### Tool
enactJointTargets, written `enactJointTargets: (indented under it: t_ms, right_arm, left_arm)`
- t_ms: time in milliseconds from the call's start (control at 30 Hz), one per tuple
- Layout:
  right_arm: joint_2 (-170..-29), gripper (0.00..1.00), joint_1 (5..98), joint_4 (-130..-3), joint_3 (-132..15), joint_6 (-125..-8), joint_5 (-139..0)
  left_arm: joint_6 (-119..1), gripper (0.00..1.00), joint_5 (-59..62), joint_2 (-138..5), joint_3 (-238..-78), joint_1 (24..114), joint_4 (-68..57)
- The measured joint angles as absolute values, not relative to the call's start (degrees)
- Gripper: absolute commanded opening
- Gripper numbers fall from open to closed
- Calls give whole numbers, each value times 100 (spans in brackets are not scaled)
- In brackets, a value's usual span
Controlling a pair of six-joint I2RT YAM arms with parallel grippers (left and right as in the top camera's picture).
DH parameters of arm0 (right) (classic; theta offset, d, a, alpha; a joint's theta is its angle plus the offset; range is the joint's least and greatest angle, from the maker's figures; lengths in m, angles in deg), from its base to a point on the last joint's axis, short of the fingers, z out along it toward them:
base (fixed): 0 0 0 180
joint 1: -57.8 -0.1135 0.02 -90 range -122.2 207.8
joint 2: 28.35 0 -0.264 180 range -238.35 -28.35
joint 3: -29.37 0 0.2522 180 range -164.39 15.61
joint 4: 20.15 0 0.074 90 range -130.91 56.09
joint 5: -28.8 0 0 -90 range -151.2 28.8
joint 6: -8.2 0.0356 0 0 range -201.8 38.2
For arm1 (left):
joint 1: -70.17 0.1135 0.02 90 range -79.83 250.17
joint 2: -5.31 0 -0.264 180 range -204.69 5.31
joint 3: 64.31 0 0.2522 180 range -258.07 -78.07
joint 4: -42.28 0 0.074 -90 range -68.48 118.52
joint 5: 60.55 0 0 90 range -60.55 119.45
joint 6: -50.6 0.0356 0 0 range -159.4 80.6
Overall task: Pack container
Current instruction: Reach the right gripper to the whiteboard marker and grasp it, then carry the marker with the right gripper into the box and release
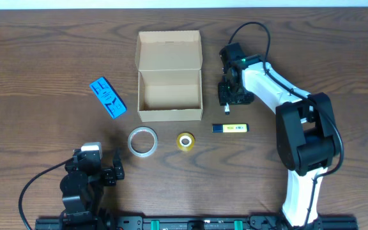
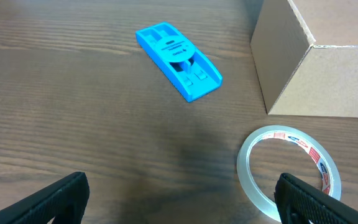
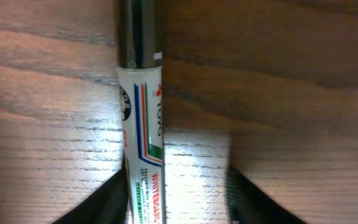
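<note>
The container (image 1: 170, 94) is an open tan cardboard box at the table's middle, its flap lid folded back; it looks empty. Its corner shows in the left wrist view (image 2: 328, 74). My right gripper (image 1: 227, 96) is low over the table just right of the box. In the right wrist view its jaws (image 3: 179, 208) are open around a whiteboard marker (image 3: 143, 137) lying on the wood. The left finger is against the marker and the right finger stands apart. My left gripper (image 1: 101, 167) is open and empty at the front left (image 2: 179, 199).
A blue plastic tool lies left of the box (image 2: 178, 60). A clear tape ring (image 1: 133, 142) lies in front of the box, near my left gripper's right finger (image 2: 246, 177). A small yellow tape roll (image 1: 179, 142) and a blue-and-yellow pen (image 1: 230, 128) lie further right.
</note>
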State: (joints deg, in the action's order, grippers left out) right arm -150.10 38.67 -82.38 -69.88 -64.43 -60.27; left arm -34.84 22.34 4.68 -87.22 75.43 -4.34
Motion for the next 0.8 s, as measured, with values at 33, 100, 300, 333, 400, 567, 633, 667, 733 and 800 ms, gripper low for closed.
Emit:
enactJointTargets:
  t_ms: [33, 100, 300, 333, 400, 567, 633, 667, 733, 800]
  right_arm:
    - [-15010, 28, 3853, -8231, -6988, -6428, -6030]
    - [-15010, 16, 3816, -8222, -6988, -6433, -6032]
    - [-15010, 1, 3779, -8198, -7002, -6424, -6032]
    - [-15010, 1, 3779, -8194, -7002, -6428, -6032]
    - [-15010, 1, 3779, -8198, -7004, -6439, -6032]
    - [-15010, 1, 3779, -8351, -7050, -6443, -6030]
    - [-14969, 1, 3779, -8443, -7058, -6443, -6027]
    - [-14918, 1, 3779, -8496, -7058, -6443, -6027]
    - [-14750, 1, 3779, -8620, -7058, -6443, -6025]
    - [-14486, 1, 3773, -8725, -7058, -6450, -6021]
  left_arm:
    - [-3484, 95, 2234, 468, -8722, 7543, -434]
    - [-3484, 95, 2234, 468, -8722, 7543, -434]
    - [-3484, 95, 2234, 468, -8722, 7543, -434]
    - [-3484, 95, 2234, 468, -8722, 7543, -434]
    - [-3484, 95, 2234, 468, -8722, 7543, -434]
    - [-3484, 95, 2234, 468, -8722, 7543, -434]
    - [-3484, 95, 2234, 468, -8722, 7543, -434]
    - [-3484, 96, 2234, 468, -8722, 7543, -434]
    - [-3484, 95, 2234, 468, -8722, 7543, -434]
    - [-3484, 95, 2234, 468, -8722, 7543, -434]
